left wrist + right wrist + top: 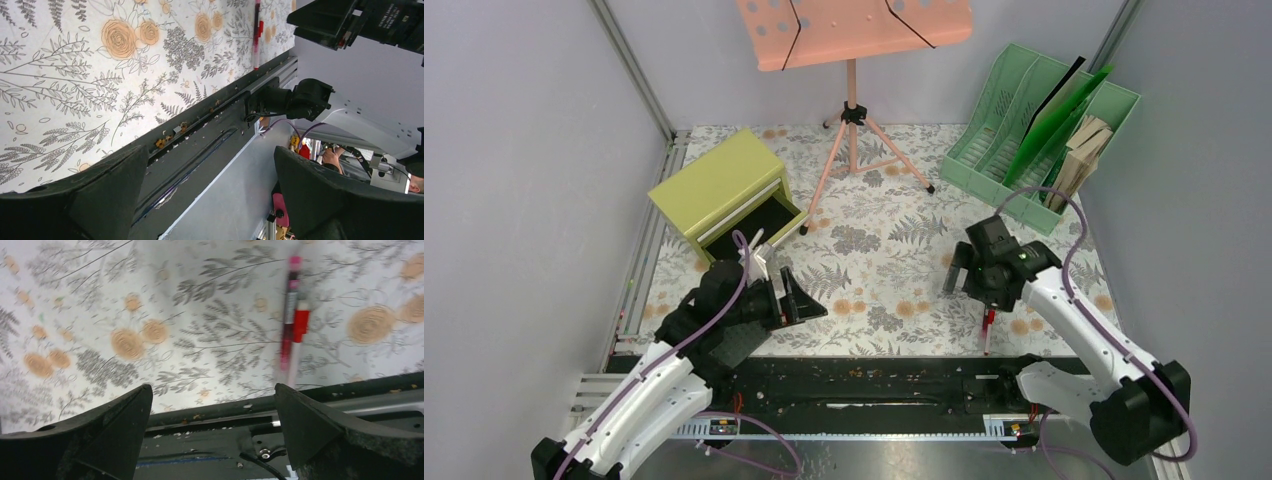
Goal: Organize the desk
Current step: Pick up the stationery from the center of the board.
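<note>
plainly, the tabletop (pixel 894 250) is one large flat rectangle, whitish and printed all over with grey-green fern leaves and small orange flowers. it fills the middle of the top view between grey walls. metal rails run along its left side, and a dark rail runs along the near edge, where the two arm bases sit.

counted on it:
- one olive-yellow drawer cabinet (pixel 719 180) stands at the far left, its one drawer open toward the middle.
- one salmon-pink music stand (pixel 854 30) rests on three legs at the far centre.
- one mint-green file rack (pixel 984 150) sits in the far right corner. it holds one green folder (pixel 1064 110), one black sheet and a few tan flat pieces that may be card or wood.
- two pens, one red-and-white and one dark-and-pink, lie flat side by side on the print at the near right, their near ends close to the dark rail.

there are two arms and two pincers. the left pincer (pixel 807 300) hangs low over the near left of the tabletop, just in front of the cabinet. its jaws are spread wide with nothing between them, and its wrist view shows only print and rail in the gap. the right pincer (pixel 954 270) hangs over the near right, close to the pens. its jaws are also wide and empty, and in its own wrist view the pens lie on the print beyond the right finger, apart from both fingers.
</note>
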Robot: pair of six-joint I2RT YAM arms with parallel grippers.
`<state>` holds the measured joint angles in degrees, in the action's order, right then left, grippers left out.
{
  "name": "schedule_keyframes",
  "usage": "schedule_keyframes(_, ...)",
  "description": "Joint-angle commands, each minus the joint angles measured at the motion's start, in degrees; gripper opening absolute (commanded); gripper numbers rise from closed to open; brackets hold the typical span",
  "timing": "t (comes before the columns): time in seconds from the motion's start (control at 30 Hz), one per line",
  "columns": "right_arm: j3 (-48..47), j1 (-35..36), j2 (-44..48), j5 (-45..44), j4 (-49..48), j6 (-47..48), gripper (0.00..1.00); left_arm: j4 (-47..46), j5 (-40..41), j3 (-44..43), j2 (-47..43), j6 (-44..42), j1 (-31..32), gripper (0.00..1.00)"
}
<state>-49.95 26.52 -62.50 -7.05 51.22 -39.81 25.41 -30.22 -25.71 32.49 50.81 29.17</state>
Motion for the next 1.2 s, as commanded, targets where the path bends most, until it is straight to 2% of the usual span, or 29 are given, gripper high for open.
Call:
schedule_keyframes(0.0,2.78,-4.9,3.81,-2.96,3.24,2.42,0.99,-0.52,-1.01,-1.05,1.36,-1.2,-0.16,0.99)
schedule_keyframes(0.17,3.41,-9.46,4.4,-3.74,2.61,3.14,0.92,0.11,-0.88,-0.92,1.81,-1.97,-0.17,0.99)
schedule_keyframes(0.33,2.08,-13.53,-0.04,-2.86,0.46,5.86,0.86,0.86,-0.82,-0.62,1.49,-2.47,-0.16,0.99)
schedule_keyframes(0.47,-1.14,-14.82,-5.87,-5.53,0.38,8.94,0.81,1.24,-0.91,-0.28,0.67,-2.64,-0.17,0.99)
schedule_keyframes(0.53,-2.46,-15.32,-8.62,-6.33,0.34,10.05,0.73,1.4,-0.8,0.09,0.13,-2.69,-0.16,0.99)
schedule_keyframes(0.67,-2.61,-16.0,-12.92,-5.71,-2.62,10.79,0.72,1.4,-0.54,0.74,-0.41,-2.7,-0.16,0.99)
schedule_keyframes(0.73,-2.41,-16.16,-15.26,-5.12,-4.02,11.04,0.61,1.4,-0.67,0.84,-0.28,-2.96,-0.17,0.99)
schedule_keyframes(0.8,-2.02,-16.28,-17.39,-4.69,-5.13,11.44,0.58,1.49,-0.73,0.76,-0.06,-3.27,-0.21,0.99)
schedule_keyframes(0.93,-2.11,-16.76,-21.89,-6.05,-6.07,12.86,0.57,1.77,-0.76,0.43,0.27,-3.72,-0.16,0.99)
schedule_keyframes(1.07,-2.39,-17.62,-25.52,-4.61,-7.63,15.08,0.47,1.95,-0.59,0.23,0.42,-4.22,-0.18,0.99)
schedule_keyframes(1.17,-2.6,-17.6,-28.09,-4.2,-8.01,16.08,0.46,2.11,-0.32,-0.08,0.76,-4.59,-0.16,0.99)
